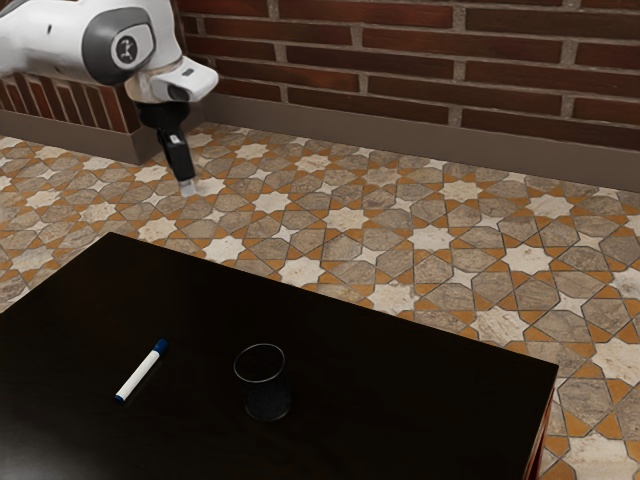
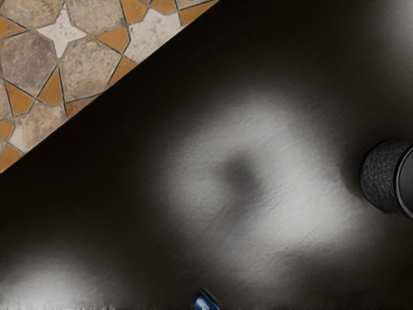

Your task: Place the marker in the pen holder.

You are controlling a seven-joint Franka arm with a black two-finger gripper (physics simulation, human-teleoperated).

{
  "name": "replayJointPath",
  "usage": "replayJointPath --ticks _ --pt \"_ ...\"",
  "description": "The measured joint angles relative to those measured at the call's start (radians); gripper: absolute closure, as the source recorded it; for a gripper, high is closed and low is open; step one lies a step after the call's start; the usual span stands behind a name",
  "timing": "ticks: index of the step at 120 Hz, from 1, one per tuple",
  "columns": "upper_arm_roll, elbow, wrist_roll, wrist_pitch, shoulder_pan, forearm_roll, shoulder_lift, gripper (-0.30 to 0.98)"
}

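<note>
One white marker (image 1: 138, 374) with a blue cap (image 1: 161, 346) lies on the dark counter (image 1: 380, 370), toward the exterior view's left from the upright pen holder (image 1: 267, 398), while the raised gripper (image 1: 188, 186) shows too poorly to tell whether it is open or closed.

glossy tbl (image 2: 303, 206), rough holder (image 2: 382, 175) (mesh-like)

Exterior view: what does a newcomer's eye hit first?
Probably the white marker with its blue cap, bright against the black table, lying to the exterior view's left of the dark, upright pen holder. Next, the white arm at the upper left, its black tool pointing down, well away from the marker. Behind the table, the star-patterned floor also competes for attention.
</note>
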Motion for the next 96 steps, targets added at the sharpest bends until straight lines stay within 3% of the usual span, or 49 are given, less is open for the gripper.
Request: replayJointPath --ticks 36,58,90,96 --pt "-0.005 -0.019 0.019 0.002 -0.023 0.0 -0.016 0.0" --pt "-0.005 -0.393 -0.034 0.112 -0.025 -0.033 -0.149 0.0" --pt "0.009 -0.523 -0.116 0.245 0.048 -0.043 -0.158 0.0" --pt "0.014 -0.563 -0.152 0.295 0.055 -0.015 -0.158 0.0"
